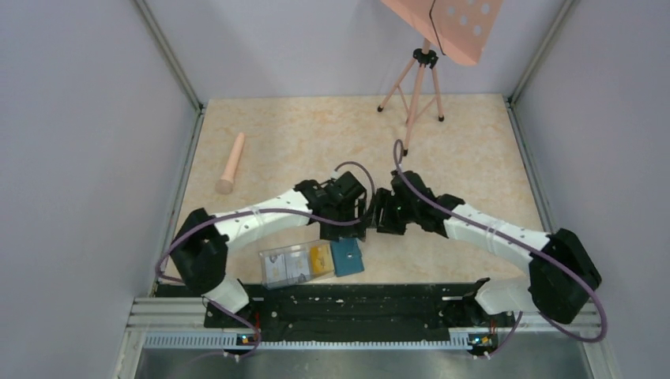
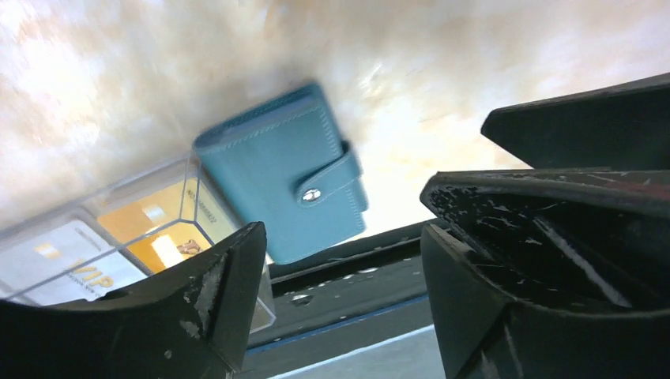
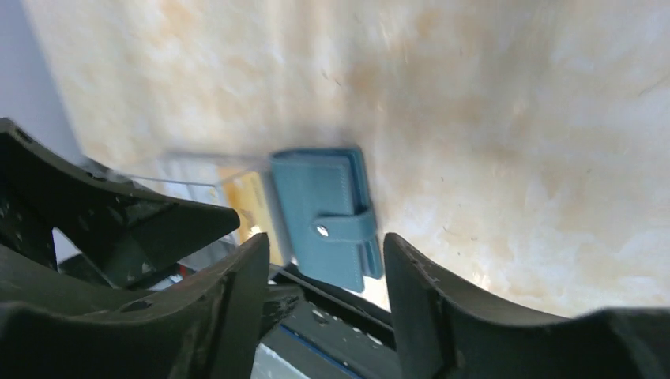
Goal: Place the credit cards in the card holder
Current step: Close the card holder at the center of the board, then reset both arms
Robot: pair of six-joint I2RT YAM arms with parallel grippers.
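Presently the left hand (image 1: 357, 223) & right hand (image 1: 382, 215) hang spread, empty, over the bench (image 1: 474, 158), w/ the snapped-shut card holder (image 1: 347, 257) flat toward the bases, just beside the clear box (image 1: 276, 267) of credit cards (image 1: 319, 258), prob. nearer the left hand.

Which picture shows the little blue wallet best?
The left wrist view: the card holder fills the middle, shut, snap tab clear. The right wrist view shows it smaller and blurrier; the top view shows only a tiny teal square.
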